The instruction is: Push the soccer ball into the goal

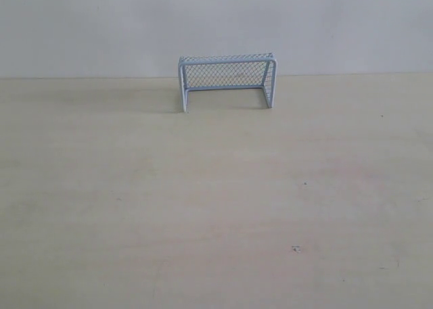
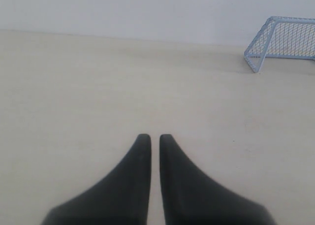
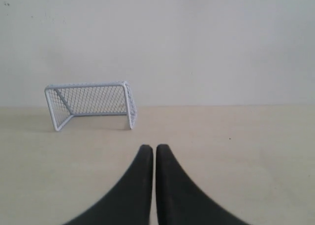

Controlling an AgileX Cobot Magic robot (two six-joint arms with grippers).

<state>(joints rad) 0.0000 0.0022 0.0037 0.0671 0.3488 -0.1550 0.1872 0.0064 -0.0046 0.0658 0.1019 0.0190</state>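
The pale blue-grey goal [image 1: 226, 79] stands at the back of the table near the wall, its mouth facing forward. It also shows at the edge of the left wrist view as the goal [image 2: 283, 40] and in the right wrist view as the goal [image 3: 91, 105]. The soccer ball is out of view in every frame. My left gripper [image 2: 151, 136] is shut with nothing between its black fingers, well short of the goal. My right gripper [image 3: 150, 146] is shut and empty too, a short way in front of the goal. Neither gripper appears in the exterior view.
The light wooden table [image 1: 216, 201] stretches from the front edge of the view to a plain white wall [image 1: 216, 25] behind the goal. A few small dark specks [image 1: 295, 249] mark the table.
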